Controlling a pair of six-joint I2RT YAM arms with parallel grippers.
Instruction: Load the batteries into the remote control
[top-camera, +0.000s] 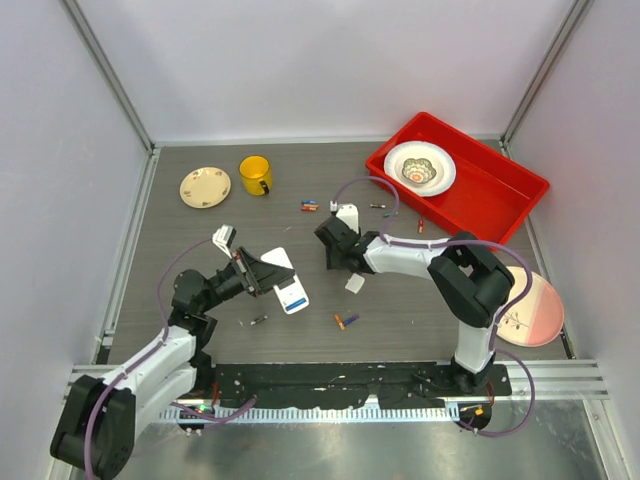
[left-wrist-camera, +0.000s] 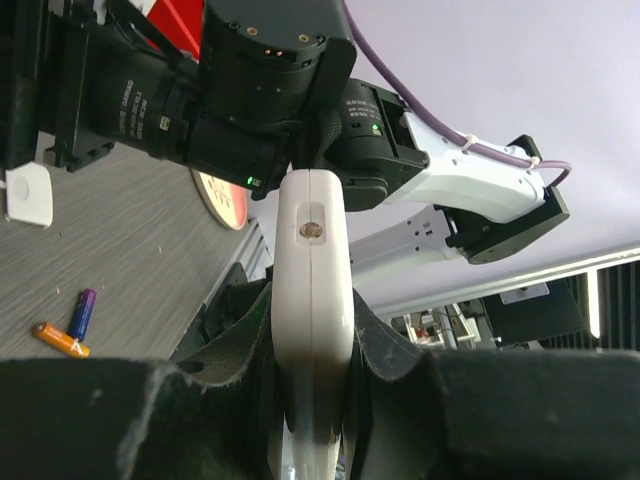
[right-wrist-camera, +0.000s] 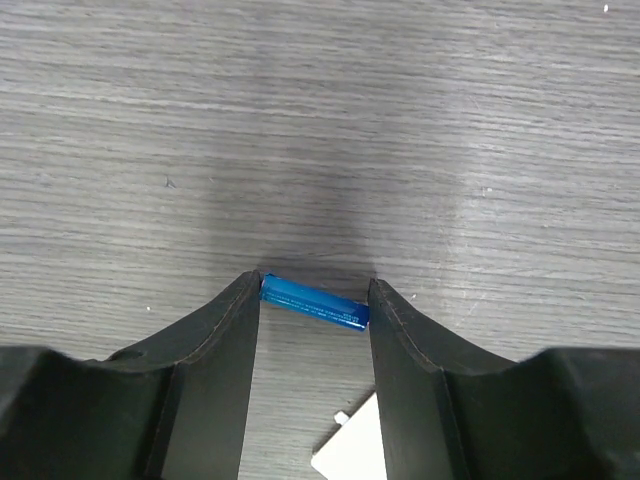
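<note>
One battery (right-wrist-camera: 314, 305): light, slick blue cylinder; our right hand (right-wrist-camera: 314, 298) pinches its ends.
Remote (left-wrist-camera: 312, 250): stiff white plastic slab, 8 o'clock of it; our left hand (left-wrist-camera: 312, 335) clamps its front and back faces.

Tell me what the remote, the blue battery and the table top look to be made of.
Remote control: smooth white moulded plastic, with a faint sheen, a seam and a small round recess. Blue battery: probably metal under a glossy printed wrap. Table top: matte grey wood-grain, likely laminate.

One remote control (top-camera: 292, 293), roughly ten batteries (top-camera: 340, 321), three plates (top-camera: 205, 187), one yellow mug (top-camera: 255, 175), one red tray (top-camera: 500, 190).
</note>
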